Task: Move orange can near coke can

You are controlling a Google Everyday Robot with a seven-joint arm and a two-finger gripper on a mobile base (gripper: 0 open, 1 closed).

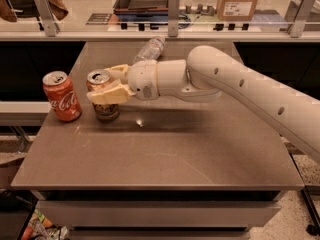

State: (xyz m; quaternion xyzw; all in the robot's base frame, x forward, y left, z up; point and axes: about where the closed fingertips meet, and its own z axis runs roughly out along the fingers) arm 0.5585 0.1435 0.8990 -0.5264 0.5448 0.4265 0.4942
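The orange can (102, 106) stands upright on the table's left side, its silver top showing. My gripper (104, 84) reaches in from the right and its cream fingers (109, 94) are closed around the can's upper half. The coke can (61, 96), red with white script, stands upright just left of the orange can with a small gap between them. The front finger hides part of the orange can's middle.
A clear plastic bottle (149, 49) lies on its side at the back of the brown table (165, 149), behind my arm. A railing with posts (172, 11) runs along the table's far edge. The table's left edge is close to the coke can.
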